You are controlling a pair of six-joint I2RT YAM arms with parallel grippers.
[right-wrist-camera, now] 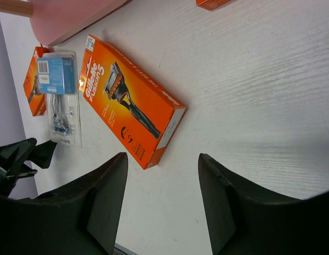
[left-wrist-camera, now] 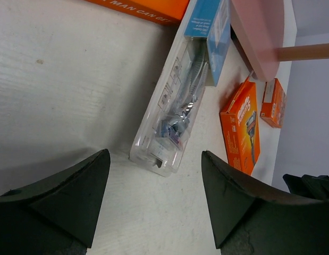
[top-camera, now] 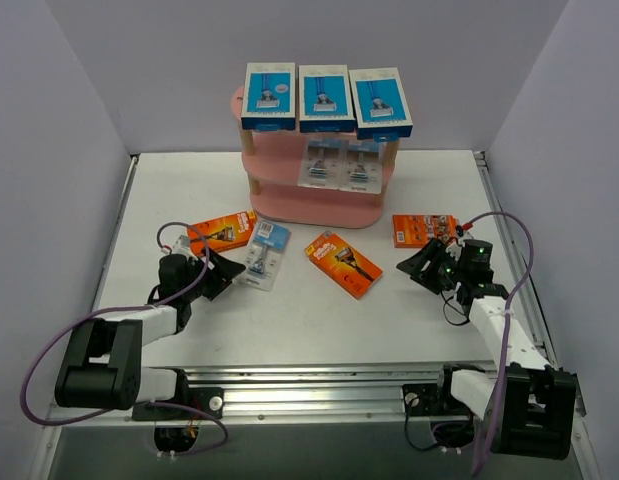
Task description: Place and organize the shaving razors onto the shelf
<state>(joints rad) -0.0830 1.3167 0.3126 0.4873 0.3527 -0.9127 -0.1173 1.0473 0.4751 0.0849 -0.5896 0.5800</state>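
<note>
The pink shelf [top-camera: 314, 205] stands at the back centre. Three blue-and-white razor boxes [top-camera: 324, 98] lie side by side on its top board, and two clear blister packs [top-camera: 339, 163] are on the middle board. On the table lie a clear blister pack [top-camera: 266, 254] [left-wrist-camera: 180, 101] and three orange packs: left [top-camera: 222, 232], middle [top-camera: 343, 264] [right-wrist-camera: 129, 101] and right [top-camera: 425, 230]. My left gripper [top-camera: 227, 271] [left-wrist-camera: 154, 156] is open and empty, low over the table just short of the blister pack's near end. My right gripper [top-camera: 416, 266] [right-wrist-camera: 162, 158] is open and empty, facing the middle orange pack's corner.
Grey walls close in the table on the left, back and right. A metal rail [top-camera: 319, 380] runs along the near edge between the arm bases. Purple cables [top-camera: 509, 225] loop beside each arm.
</note>
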